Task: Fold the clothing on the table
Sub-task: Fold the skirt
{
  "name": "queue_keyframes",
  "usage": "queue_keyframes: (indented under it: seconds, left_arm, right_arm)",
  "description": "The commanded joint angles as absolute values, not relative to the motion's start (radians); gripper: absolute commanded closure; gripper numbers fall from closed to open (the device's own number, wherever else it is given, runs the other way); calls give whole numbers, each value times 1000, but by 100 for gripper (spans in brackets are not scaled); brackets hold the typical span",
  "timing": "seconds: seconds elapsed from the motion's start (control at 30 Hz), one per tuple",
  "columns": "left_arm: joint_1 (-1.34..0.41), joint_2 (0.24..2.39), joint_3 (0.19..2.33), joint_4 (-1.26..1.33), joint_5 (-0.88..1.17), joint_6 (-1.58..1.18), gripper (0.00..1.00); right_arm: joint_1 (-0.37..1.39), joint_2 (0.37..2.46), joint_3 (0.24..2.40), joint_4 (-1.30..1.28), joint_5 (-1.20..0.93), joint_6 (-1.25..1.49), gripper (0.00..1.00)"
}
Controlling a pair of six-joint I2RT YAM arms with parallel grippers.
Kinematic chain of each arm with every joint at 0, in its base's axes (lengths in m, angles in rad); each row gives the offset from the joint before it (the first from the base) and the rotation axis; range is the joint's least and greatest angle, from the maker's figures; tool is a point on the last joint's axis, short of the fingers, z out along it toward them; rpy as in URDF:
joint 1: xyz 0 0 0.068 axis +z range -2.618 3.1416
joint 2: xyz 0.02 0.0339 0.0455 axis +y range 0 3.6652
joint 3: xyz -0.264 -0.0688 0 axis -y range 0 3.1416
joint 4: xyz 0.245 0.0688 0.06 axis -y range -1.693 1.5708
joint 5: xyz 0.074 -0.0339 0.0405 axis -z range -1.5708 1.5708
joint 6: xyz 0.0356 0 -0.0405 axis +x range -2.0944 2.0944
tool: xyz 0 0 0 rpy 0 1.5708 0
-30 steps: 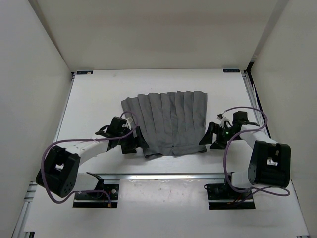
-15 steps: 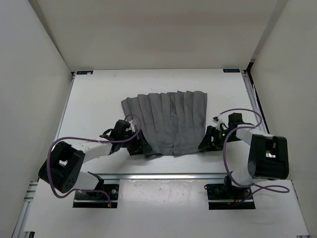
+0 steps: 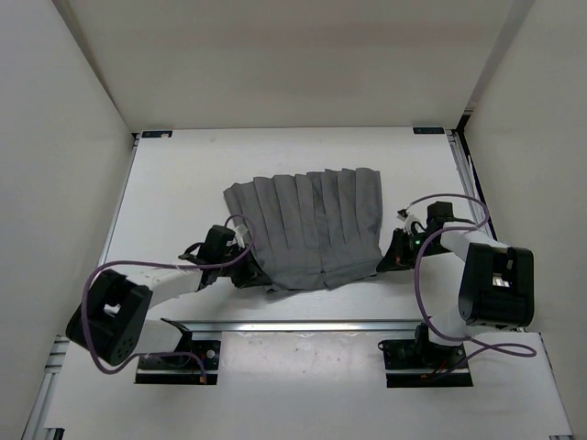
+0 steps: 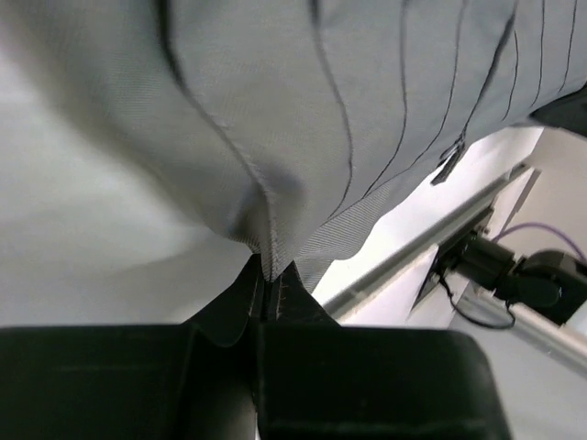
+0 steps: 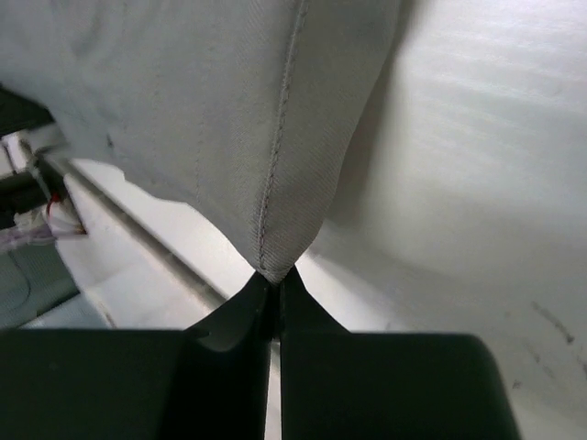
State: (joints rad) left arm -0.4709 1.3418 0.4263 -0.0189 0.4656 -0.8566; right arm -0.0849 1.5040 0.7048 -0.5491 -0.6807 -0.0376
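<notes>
The clothing (image 3: 312, 225) is a grey pleated garment spread flat in the middle of the white table (image 3: 183, 174). My left gripper (image 3: 255, 271) is shut on its near left corner; in the left wrist view the black jaws (image 4: 267, 284) pinch a fold of the clothing (image 4: 348, 119), which drapes above them. My right gripper (image 3: 385, 258) is shut on the near right corner; in the right wrist view its jaws (image 5: 275, 280) meet on a seamed tip of the clothing (image 5: 202, 101). Both pinched corners are lifted slightly off the table.
A silver rail (image 3: 303, 324) runs along the near edge of the table, with both arm bases (image 3: 426, 353) in front of it. Pale walls (image 3: 64, 128) close in left, right and far side. Purple cables (image 3: 440, 206) loop off each arm.
Both grippers moved inward onto the near corners of the clothing and went from open to shut on the fabric. The near hem is now slightly gathered and raised.
</notes>
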Motion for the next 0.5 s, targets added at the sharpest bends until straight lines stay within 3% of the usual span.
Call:
queue_keyframes:
  seconds: [0.0, 0.3, 0.47]
  left_arm:
    - [-485, 1212, 429, -122, 479, -805, 100]
    - [-433, 858, 497, -365, 554, -828, 100]
    - [-330, 816, 511, -196, 684, -1010, 100]
  right_arm:
    - [-106, 1463, 807, -751, -739, -185, 100]
    - [-84, 1361, 972, -1043, -765, -373, 100]
    - [-38, 1295, 1164, -996, -804, -369, 100]
